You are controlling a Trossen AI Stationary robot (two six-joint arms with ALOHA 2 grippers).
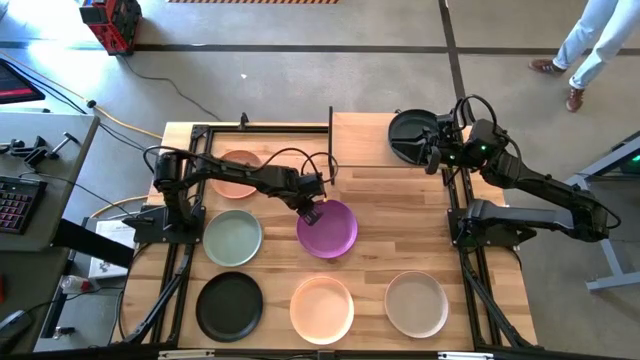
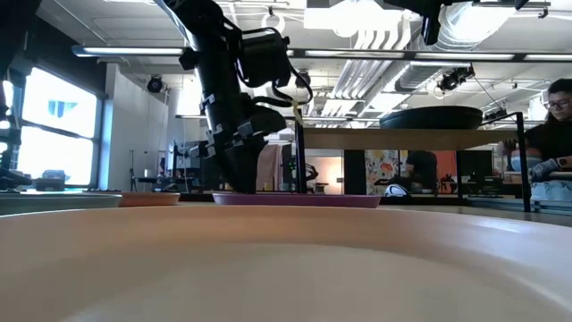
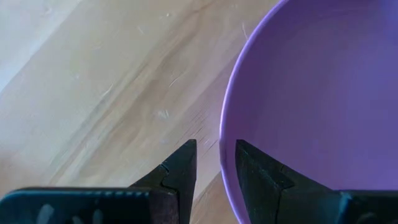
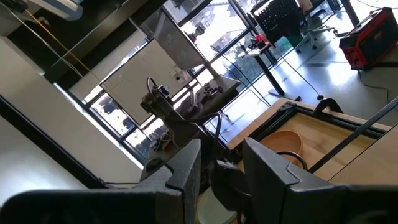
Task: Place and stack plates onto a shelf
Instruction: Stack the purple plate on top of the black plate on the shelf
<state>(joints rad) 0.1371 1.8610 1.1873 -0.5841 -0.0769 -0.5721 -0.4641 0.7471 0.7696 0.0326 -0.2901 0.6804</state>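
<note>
The purple plate [image 1: 330, 232] lies flat on the tabletop near its middle. My left gripper [image 1: 310, 211] points down at the plate's left rim [image 3: 222, 134] and is open, one finger inside the rim and one outside over the wood. The shelf [image 1: 365, 140] stands at the far edge, and one black plate [image 1: 411, 135] rests flat on its board, also seen in the low view [image 2: 444, 117]. My right gripper [image 4: 221, 163] is open and holds nothing. It hovers above the shelf's right end, over the black plate [image 1: 440, 150]. My left gripper comes from above with its fingers on either side of the purple plate's left rim [image 3: 222, 155], one finger [image 3: 261, 180] over the plate's inside and one [image 3: 180, 171] over the table. Whether either finger touches the rim, I cannot tell. The plate lies flat on the table.
Other plates lie on the table: peach [image 1: 238, 173] at the far left, sage green [image 1: 233, 238] to the left of the purple one, and black [image 1: 229, 306], peach [image 1: 322, 308] and beige [image 1: 417, 303] along the near edge. A person [image 2: 550, 143] is beyond the table.
</note>
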